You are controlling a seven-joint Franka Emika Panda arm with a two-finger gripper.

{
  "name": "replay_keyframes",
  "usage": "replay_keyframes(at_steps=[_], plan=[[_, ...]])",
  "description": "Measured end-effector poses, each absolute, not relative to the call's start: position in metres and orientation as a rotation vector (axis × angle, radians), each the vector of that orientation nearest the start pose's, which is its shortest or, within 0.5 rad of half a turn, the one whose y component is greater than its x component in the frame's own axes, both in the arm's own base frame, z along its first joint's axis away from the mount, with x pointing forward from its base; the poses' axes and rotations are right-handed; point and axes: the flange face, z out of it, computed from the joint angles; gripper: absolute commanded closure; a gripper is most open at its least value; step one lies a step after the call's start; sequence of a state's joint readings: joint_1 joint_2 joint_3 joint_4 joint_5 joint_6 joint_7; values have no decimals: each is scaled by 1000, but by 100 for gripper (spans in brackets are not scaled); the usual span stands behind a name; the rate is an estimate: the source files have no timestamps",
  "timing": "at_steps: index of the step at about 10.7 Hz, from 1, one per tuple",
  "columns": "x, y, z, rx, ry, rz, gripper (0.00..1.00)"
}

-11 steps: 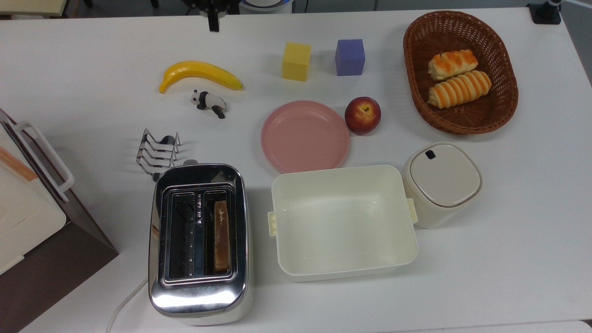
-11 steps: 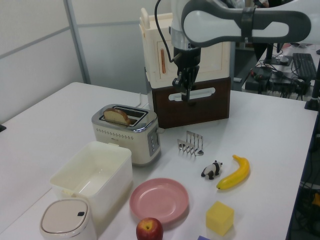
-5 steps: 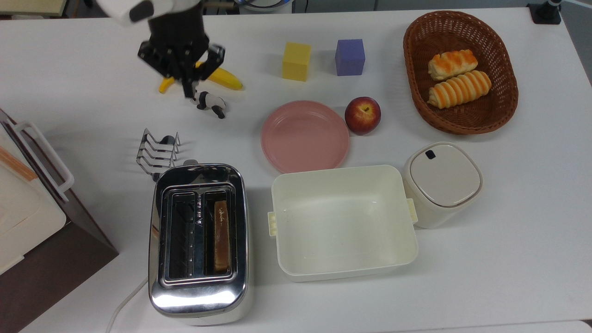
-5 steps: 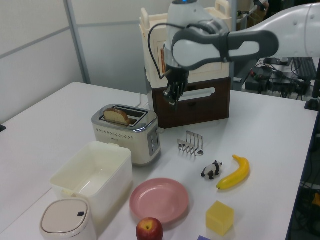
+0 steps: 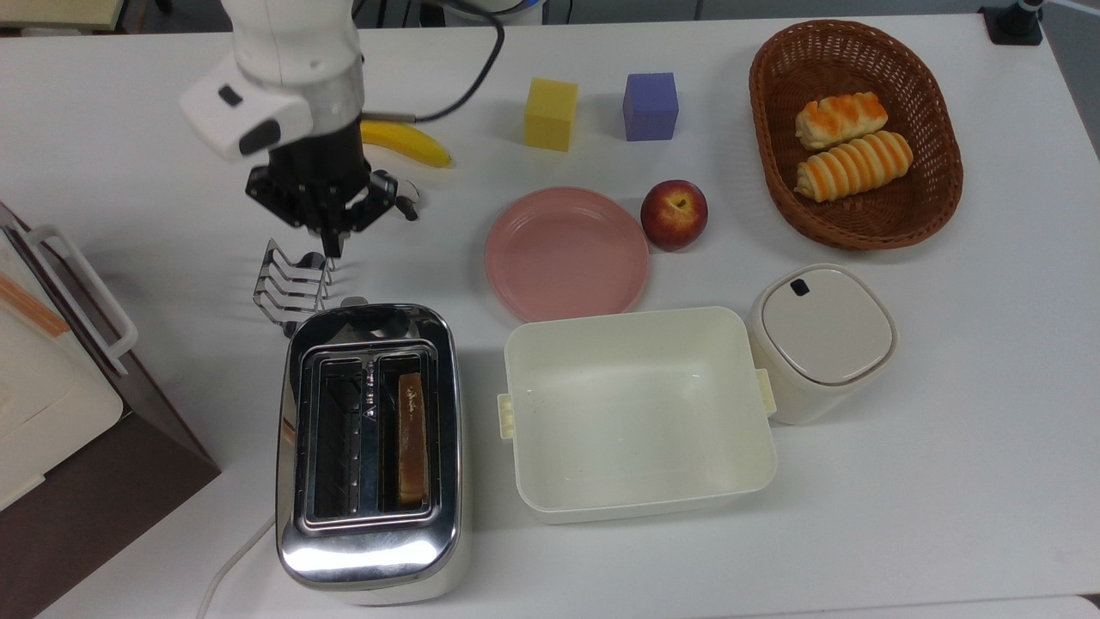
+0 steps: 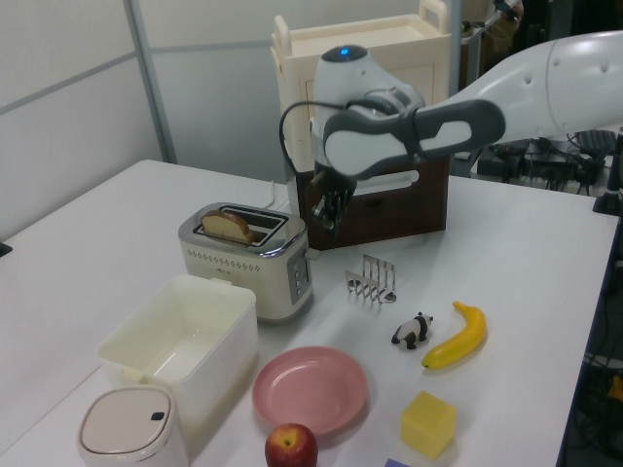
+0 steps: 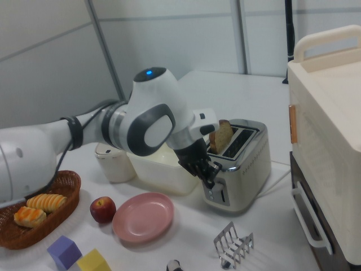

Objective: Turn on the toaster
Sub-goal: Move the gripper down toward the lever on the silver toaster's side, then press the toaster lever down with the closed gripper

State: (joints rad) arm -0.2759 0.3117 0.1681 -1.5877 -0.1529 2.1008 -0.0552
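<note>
Figure. Approach to the lever, three views. The toaster (image 5: 369, 451) stands at about 7 o'clock on the table (image 5: 945, 430) in the top view, its chrome top uppermost, one slice of toast (image 5: 412, 438) standing in the slot toward the top view's right and riding high, so the lever is judged not yet pressed. The gripper (image 5: 331, 245) hangs above the wire toast rack (image 5: 292, 284), at about 12 o'clock from the toaster's lever end, with its fingers drawn together into a single tip. In the right view the gripper (image 7: 210, 176) is close above the control face of the toaster (image 7: 240, 169).

To do this step well, the closed tip should come down squarely on the small lever at the toaster's end face, clear of the rack, and press straight down until it latches; a glancing push is likely to slide off or shove the toaster along the table.

Count: one toaster, one toast slice, one rack, one banana (image 5: 408, 142), one panda figure (image 6: 413, 330), two foam cubes (yellow (image 5: 551, 113), purple (image 5: 650, 106)), one pink plate (image 5: 567, 254), one apple (image 5: 675, 214), one basket (image 5: 773, 180) holding two bread rolls (image 5: 851, 163), one cream tub (image 5: 640, 494), one lidded container (image 5: 821, 340), one white boxy appliance (image 7: 330, 141).
</note>
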Motion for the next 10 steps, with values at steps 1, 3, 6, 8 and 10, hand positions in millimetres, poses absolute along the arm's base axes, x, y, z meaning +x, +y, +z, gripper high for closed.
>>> replay_keyframes(at_steps=[1,3,6,8,10], plan=[[672,-93,468,-3235,-6,-337,100],[678,-94,459,-3231,-13,-372,100],[682,-93,456,-3225,-19,-405,100],[683,-90,453,-3223,-27,-405,100],[685,-83,448,-3219,-45,-395,100]])
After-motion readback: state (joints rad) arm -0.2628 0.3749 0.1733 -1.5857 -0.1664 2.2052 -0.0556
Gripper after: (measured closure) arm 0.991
